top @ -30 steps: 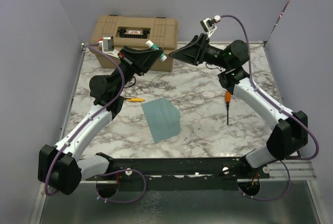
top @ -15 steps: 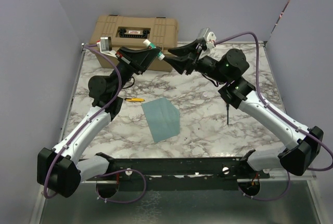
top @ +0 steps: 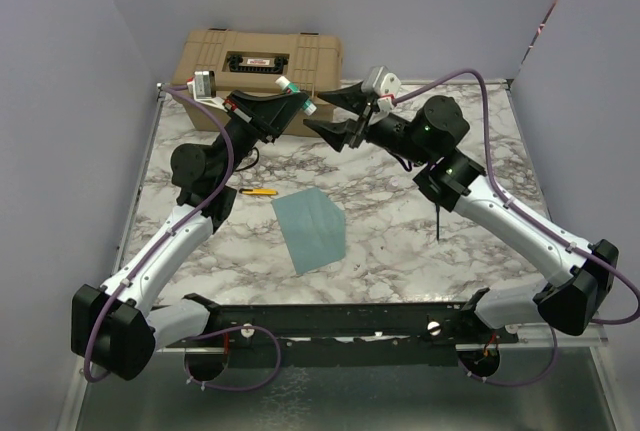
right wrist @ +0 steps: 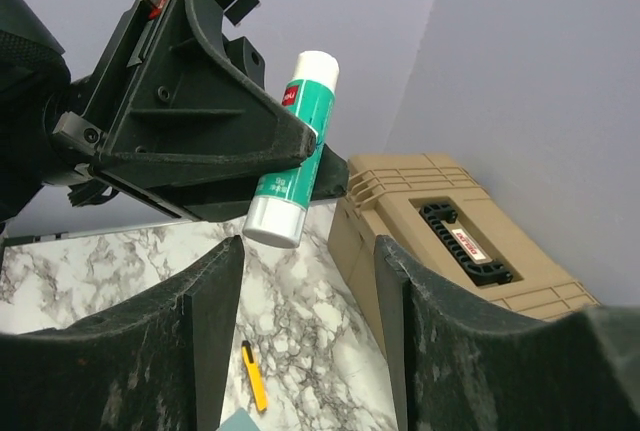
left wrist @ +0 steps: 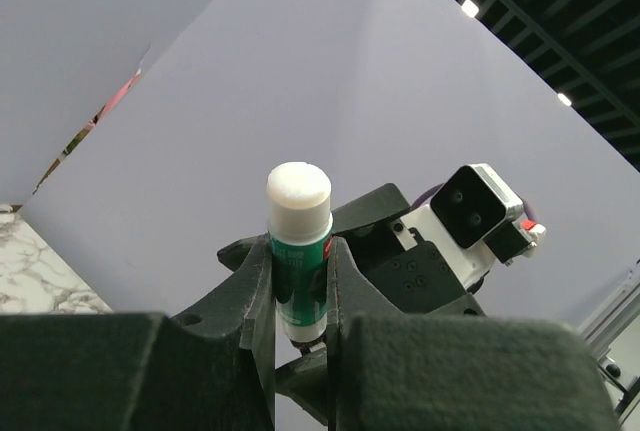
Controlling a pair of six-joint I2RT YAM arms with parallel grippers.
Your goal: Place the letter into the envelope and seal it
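The teal envelope [top: 310,229] lies flat on the marble table, its flap not distinguishable; a corner of it shows in the right wrist view [right wrist: 236,422]. The cream letter is not in view. My left gripper [top: 296,101] is raised above the table's back and shut on a green glue stick [top: 299,97] with a white cap [left wrist: 298,191]. In the left wrist view the left gripper [left wrist: 298,251] clamps its green body. My right gripper [top: 335,117] is open, level with the stick and just right of it. In the right wrist view the stick's lower end [right wrist: 272,223] hangs near my open right gripper [right wrist: 308,248].
A tan toolbox [top: 262,61] stands at the back edge, also visible in the right wrist view [right wrist: 450,241]. A yellow utility knife [top: 258,191] lies left of the envelope. A screwdriver [top: 438,221] lies to its right under the right arm. Purple walls surround the table.
My right gripper has swung left and turned toward the glue stick, ending close beside it. My left gripper has stayed nearly still, holding the stick.
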